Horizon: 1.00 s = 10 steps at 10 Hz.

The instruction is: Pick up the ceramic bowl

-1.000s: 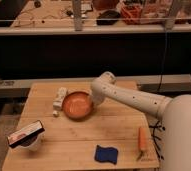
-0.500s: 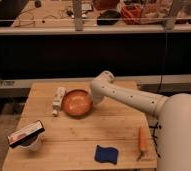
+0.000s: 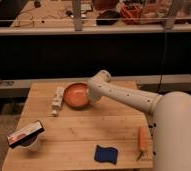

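The robot's gripper [image 3: 91,95], jaws clenched, hangs over the tabletop [image 3: 84,131] with the ceramic bowl's rim gripped between the jaws.

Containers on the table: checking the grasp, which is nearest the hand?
The orange ceramic bowl: the hand is at its rim. The white cup stands far off, near the front.

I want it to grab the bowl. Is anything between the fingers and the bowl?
Nothing visible does. The gripper is at the right rim of the bowl, fingers shut on it. The white bottle lies on the bowl's other side, out of the way.
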{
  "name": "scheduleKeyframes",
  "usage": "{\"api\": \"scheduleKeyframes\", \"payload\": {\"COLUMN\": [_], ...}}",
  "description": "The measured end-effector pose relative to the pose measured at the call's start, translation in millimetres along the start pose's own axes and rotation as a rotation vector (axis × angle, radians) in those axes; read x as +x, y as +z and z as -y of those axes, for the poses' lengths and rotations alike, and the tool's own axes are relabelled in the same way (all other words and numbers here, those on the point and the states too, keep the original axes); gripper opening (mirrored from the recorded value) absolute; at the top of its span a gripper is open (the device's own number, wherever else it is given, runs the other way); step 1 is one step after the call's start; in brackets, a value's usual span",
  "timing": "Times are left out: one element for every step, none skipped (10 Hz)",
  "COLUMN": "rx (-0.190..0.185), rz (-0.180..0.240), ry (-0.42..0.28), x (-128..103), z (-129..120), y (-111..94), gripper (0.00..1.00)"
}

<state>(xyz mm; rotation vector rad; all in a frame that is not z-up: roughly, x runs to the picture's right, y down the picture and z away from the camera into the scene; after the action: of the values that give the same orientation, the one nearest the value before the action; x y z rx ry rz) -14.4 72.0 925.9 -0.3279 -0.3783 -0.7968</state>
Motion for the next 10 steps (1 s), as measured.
{"api": "scheduleKeyframes", "payload": {"rx": [0.001, 0.003, 0.007, 0.006, 0.006, 0.006, 0.009, 0.012, 0.015, 0.02], "rz": [-0.003, -0.011, -0.012, -0.013, -0.013, -0.016, -0.022, -0.025, -0.029, -0.032], "ry": [-0.004, -0.013, -0.02, -0.025, -0.03, -0.035, -0.044, -0.05, -0.056, -0.06], "x": [0.0, 0.2, -3.3, -4.5, -4.9, -3.5, -1.4, 0.3, 2.3, 5.9], "z": [2.0, 9.6, 20.7, 24.6, 24.6, 24.9, 26.7, 28.2, 29.4, 32.6], "y": [1.1, 4.8, 10.0, 11.8, 11.2, 11.0, 10.8, 10.5, 10.2, 10.8], "gripper": [0.08, 0.08, 0.09, 0.14, 0.14, 0.14, 0.08, 0.05, 0.05, 0.05]}}
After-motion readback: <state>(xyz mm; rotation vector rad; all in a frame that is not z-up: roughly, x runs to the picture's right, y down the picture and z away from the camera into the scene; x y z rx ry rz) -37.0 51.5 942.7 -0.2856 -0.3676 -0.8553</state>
